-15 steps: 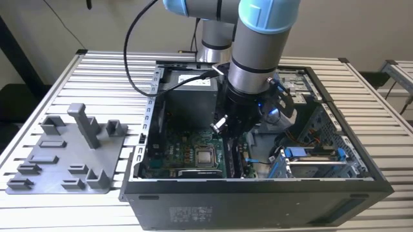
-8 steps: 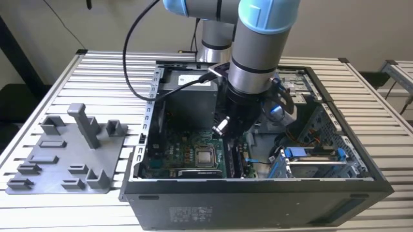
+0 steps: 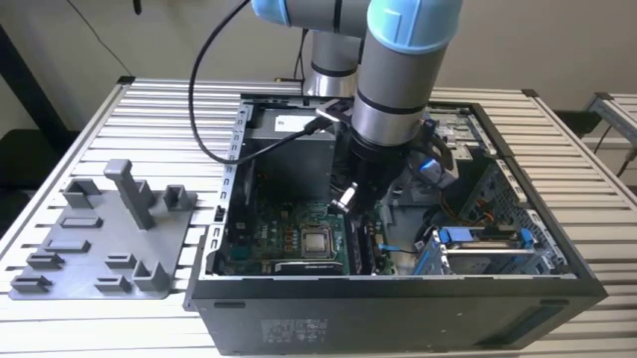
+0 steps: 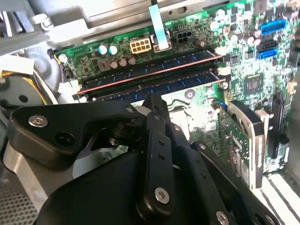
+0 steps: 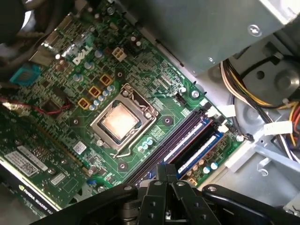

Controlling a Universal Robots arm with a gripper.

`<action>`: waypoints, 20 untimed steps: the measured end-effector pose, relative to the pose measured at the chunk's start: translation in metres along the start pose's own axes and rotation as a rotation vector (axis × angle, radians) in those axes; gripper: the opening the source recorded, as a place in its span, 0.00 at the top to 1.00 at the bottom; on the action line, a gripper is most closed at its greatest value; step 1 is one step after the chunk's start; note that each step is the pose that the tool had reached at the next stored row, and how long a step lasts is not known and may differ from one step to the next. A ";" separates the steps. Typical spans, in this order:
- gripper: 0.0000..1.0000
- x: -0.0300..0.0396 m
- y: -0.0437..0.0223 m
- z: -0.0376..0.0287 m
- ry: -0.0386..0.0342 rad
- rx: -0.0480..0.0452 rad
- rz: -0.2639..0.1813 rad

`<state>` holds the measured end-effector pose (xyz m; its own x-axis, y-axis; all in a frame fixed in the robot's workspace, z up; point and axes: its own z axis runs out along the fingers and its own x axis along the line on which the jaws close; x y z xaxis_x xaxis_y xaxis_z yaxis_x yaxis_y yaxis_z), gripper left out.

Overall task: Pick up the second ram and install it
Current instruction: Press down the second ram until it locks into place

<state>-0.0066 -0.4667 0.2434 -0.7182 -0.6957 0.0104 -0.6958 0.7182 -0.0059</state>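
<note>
**Closed gripper over the memory slots**

The arm reaches down into the open computer case (image 3: 398, 317) so that the gripper (image 4: 152, 100) hangs right over the memory slots at the edge of the motherboard (image 5: 154, 79). In both wrist views its fingers are drawn together with nothing visible between them, so it carries no load.

The second ram (image 4: 187, 80) lies lengthwise in the slot nearest the fingertips, parallel to and just beside the other stick (image 4: 140, 75), which has a reddish top edge. Both look level with each other, which suggests the second ram is down in its slot. Whether it is fully latched cannot be told.

A closed fingertip directly above the stick's edge fits a pressing stance rather than a grasp: shut fingers make one stiff point for pushing a board down.

The grey tray (image 3: 100, 246) stands outside the case, on the exterior view's left, with no stick visible on it.
</note>
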 end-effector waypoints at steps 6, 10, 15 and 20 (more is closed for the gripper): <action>0.89 0.0001 0.0000 0.0020 -0.0096 -0.0081 -0.102; 0.89 0.0000 0.0001 0.0041 -0.0190 -0.0163 -0.170; 0.89 0.0001 0.0001 0.0052 -0.0207 -0.0182 -0.261; 0.89 0.0001 0.0001 0.0057 -0.0205 -0.0183 -0.352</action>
<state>-0.0067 -0.4668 0.2376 -0.4347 -0.9005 -0.0114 -0.9006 0.4345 0.0124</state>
